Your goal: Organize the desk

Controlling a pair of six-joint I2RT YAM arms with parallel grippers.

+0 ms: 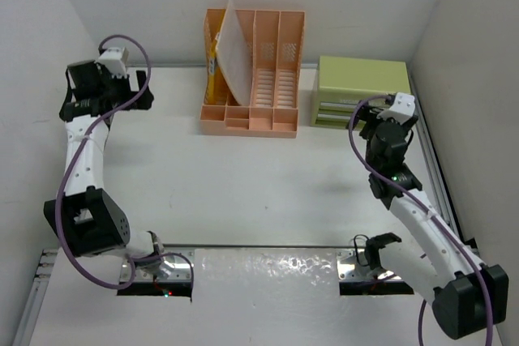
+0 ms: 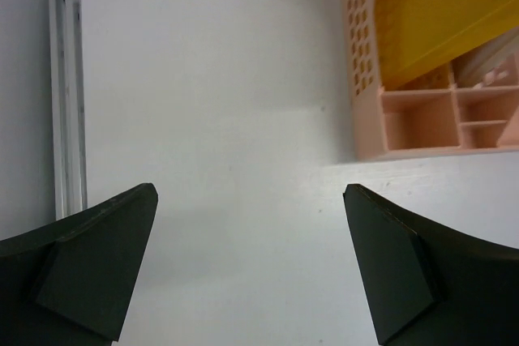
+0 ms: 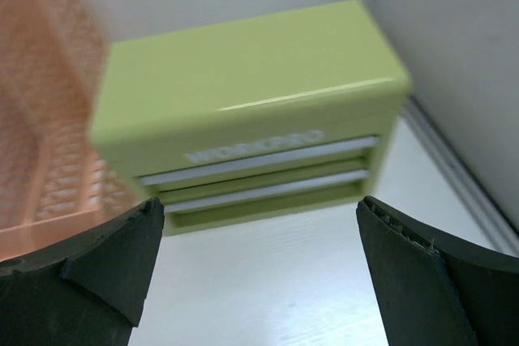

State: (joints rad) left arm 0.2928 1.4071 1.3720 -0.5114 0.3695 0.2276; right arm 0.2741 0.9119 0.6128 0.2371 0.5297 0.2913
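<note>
A white worktop [image 1: 243, 192] carries a peach file rack [image 1: 276, 79] at its far edge. Left of the rack the left gripper [image 2: 251, 200] hangs released; right of it the right gripper [image 3: 259, 208], likewise released, faces a green drawer box [image 3: 251, 111].

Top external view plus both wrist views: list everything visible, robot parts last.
desk: 1, white, under everything
rails: several, metal, along the desk's edges
rack: 1, peach, rear centre at the back wall
sheet: 1, white, tilted in the rack's left slots
folder: 1, yellow, rack's leftmost slot
drawer box: 1, green, rear right, right of the rack
cables: 2, purple, one looping along each arm
left arm: 1, white and black, left side, reaching to the rear
right arm: 1, white and black, right side, facing the drawer box
left gripper: 1, black, open, above the desk left of the rack
right gripper: 1, black, open, in front of the drawer box
</note>
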